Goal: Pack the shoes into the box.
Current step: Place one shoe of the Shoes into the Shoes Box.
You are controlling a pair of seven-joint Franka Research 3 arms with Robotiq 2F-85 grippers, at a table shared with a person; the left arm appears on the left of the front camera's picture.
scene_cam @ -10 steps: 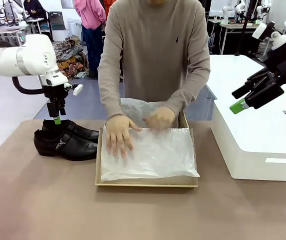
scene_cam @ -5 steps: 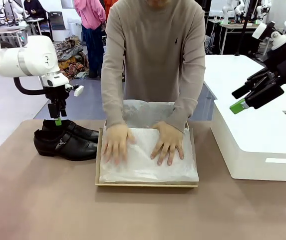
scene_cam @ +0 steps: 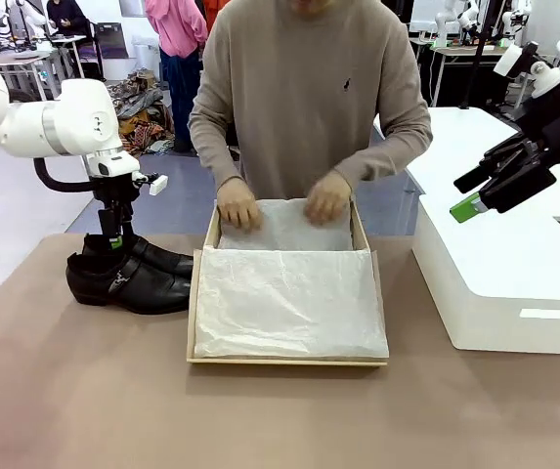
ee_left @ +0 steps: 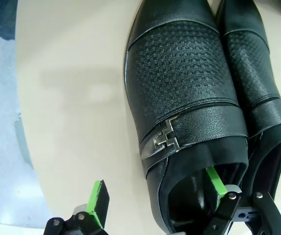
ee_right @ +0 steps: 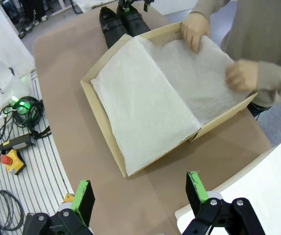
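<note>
Shoes (scene_cam: 128,274) sit as a pair on the table (scene_cam: 84,410) at nine o'clock of the box (scene_cam: 193,303), side by side and touching, toes toward the box, probably set there so the left arm can reach them. Left gripper (scene_cam: 113,237) hangs straight down over their heel end, jaws wide. The wrist view has one finger inside the nearer shoe's opening and the other outside its buckle side, so it straddles the collar without pinching it, which looks like the set-up for lifting that shoe. At the centre the box lies open, with white tissue (scene_cam: 289,308) draped across it. At twelve o'clock a person's hands (scene_cam: 238,207) hold the paper down at the far end, likely shaping a bed for the shoes. Right gripper (scene_cam: 463,193) hovers at three o'clock above the white box (scene_cam: 495,283), jaws apart and empty, seemingly parked clear of the work. Count: two shoes, one box, one white box, two hands, two grippers
</note>
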